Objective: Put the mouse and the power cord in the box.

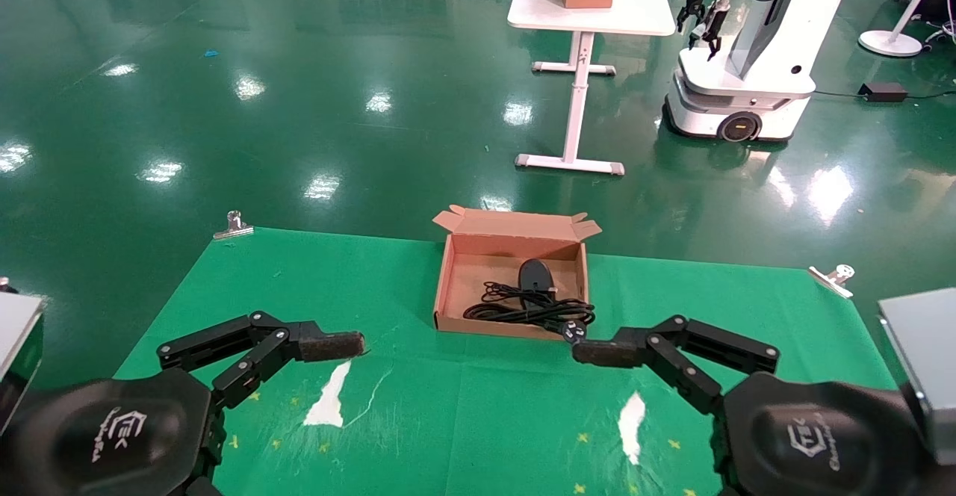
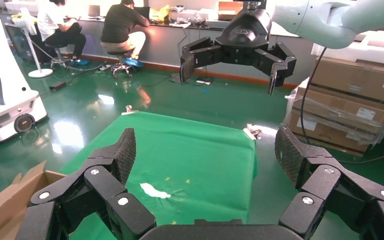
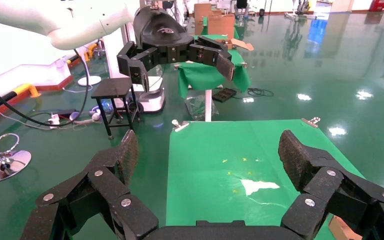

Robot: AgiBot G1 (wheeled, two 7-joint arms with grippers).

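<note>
Head view showed your mouse [image 1: 535, 273] and floppy power cord [image 1: 526, 308] in the box [image 1: 511, 236], best gripped at its stiff plug; both end effectors gaped empty.

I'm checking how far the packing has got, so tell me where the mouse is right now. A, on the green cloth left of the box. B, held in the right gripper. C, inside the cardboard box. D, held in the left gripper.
C: in the head view the mouse lies inside the box with the power cord, while the left gripper and right gripper are both open and empty.
</note>
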